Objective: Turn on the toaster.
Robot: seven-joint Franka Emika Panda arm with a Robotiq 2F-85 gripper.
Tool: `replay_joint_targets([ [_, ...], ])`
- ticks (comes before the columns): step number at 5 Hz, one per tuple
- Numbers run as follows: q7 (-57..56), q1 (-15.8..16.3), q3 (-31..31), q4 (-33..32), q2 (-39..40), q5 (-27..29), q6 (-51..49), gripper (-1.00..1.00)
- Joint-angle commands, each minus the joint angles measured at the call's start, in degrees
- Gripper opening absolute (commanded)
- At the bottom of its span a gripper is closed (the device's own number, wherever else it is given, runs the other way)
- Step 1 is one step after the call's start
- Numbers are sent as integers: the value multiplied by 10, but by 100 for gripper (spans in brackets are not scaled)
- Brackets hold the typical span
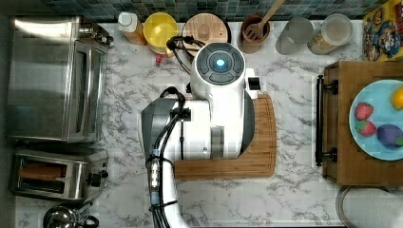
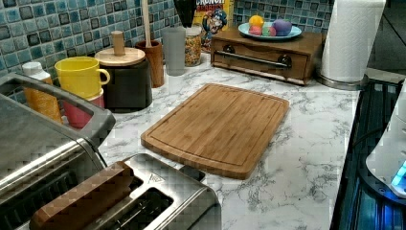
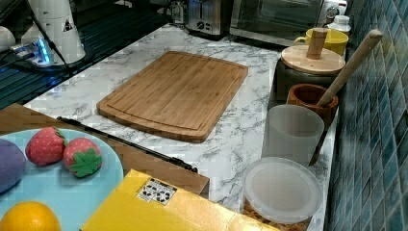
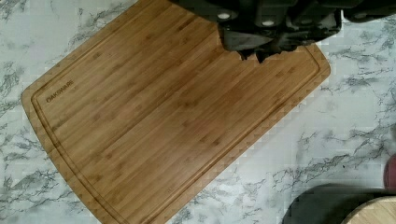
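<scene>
Over the bamboo cutting board (image 1: 259, 142) in the top view, the white arm (image 1: 209, 114) hangs with its claw hidden beneath it, and the toaster (image 1: 59, 175) sits well away from it toward the top view's lower left corner, just below the toaster oven (image 1: 54, 78) and above the steel kettle (image 1: 64, 217); its black knob and lever (image 1: 100, 178) face the arm's side. From the left view, the toaster (image 2: 143, 199) stands close to the camera with a brown slice of bread (image 2: 84, 194) in one slot, the board (image 2: 218, 127) beyond it on the marble worktop (image 2: 306, 143). From the right view, the toaster (image 3: 208, 17) is far across the worktop, past the board (image 3: 178, 94). On the wrist view, the claw (image 4: 261, 39) shows as dark shapes above the board (image 4: 154, 121); I cannot tell whether it is released or clenched. I judge the toaster rigid, fairly light and slick-sided, so it may slide if shoved; the lever on its end is the place to press, straight downward.
</scene>
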Motion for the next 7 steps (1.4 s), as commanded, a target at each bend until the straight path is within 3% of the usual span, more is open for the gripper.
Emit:
replay_joint_targets([
  [1, -40, 13, 19, -23, -18, 9, 24, -100],
  [2, -70, 27, 39, -29, -19, 36, 35, -100],
  [5, -135, 73, 103, -129, -81, 85, 125, -100],
  [7, -169, 80, 140, -183, -103, 127, 147, -100],
])
